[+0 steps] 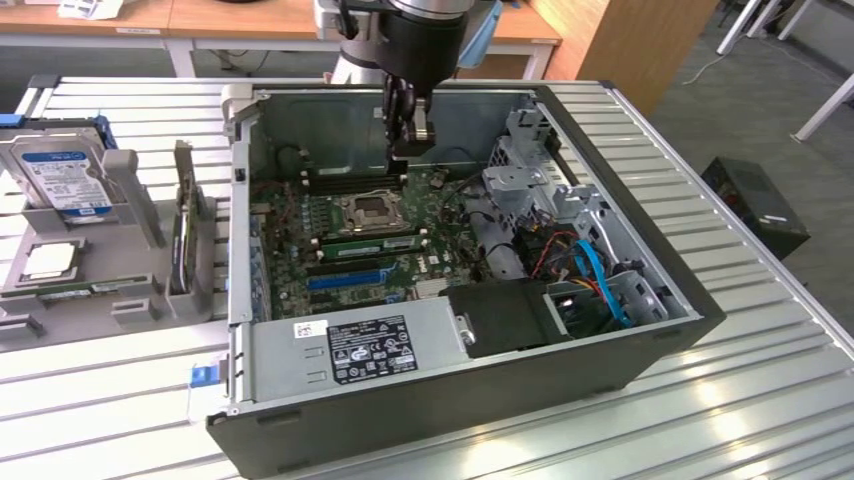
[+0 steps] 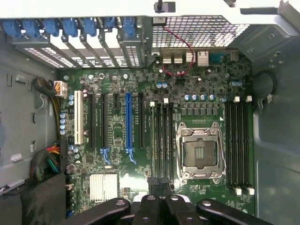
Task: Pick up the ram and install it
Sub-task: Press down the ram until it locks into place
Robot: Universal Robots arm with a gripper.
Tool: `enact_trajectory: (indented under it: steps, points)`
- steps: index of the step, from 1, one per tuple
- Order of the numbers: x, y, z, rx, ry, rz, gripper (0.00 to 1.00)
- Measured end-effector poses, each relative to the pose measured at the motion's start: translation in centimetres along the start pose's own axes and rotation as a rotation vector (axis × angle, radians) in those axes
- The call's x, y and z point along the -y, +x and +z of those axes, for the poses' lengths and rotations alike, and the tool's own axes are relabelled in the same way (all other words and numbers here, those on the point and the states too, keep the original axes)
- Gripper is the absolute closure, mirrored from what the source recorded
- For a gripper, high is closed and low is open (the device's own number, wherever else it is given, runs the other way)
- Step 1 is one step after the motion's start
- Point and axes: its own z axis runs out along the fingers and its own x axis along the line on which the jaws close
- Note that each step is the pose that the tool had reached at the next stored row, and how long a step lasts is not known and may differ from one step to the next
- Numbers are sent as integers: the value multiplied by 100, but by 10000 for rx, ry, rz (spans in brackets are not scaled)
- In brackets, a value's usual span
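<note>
A slatted metal surface (image 1: 747,400) carries an open computer case (image 1: 534,390) lying on its side, and the green motherboard (image 1: 441,265) shows inside it. The arm reaches down into the case, its gripper (image 1: 407,148) hanging above the board near the far wall. Its jaws are pressed together, and nothing can be made out between them. The ram (image 1: 371,240) is a long, thin green stick that lies along a memory slot just beside the CPU socket (image 1: 371,208). It is on the side toward the blue expansion slot (image 1: 350,281), well apart from the jaws; its chips are too small to tell
</note>
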Motion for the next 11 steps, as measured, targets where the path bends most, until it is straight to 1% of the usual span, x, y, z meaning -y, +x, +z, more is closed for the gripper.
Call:
enact_trajectory:
  steps: [11]
  points:
    - [0,0,2,45,-1,1103,90]
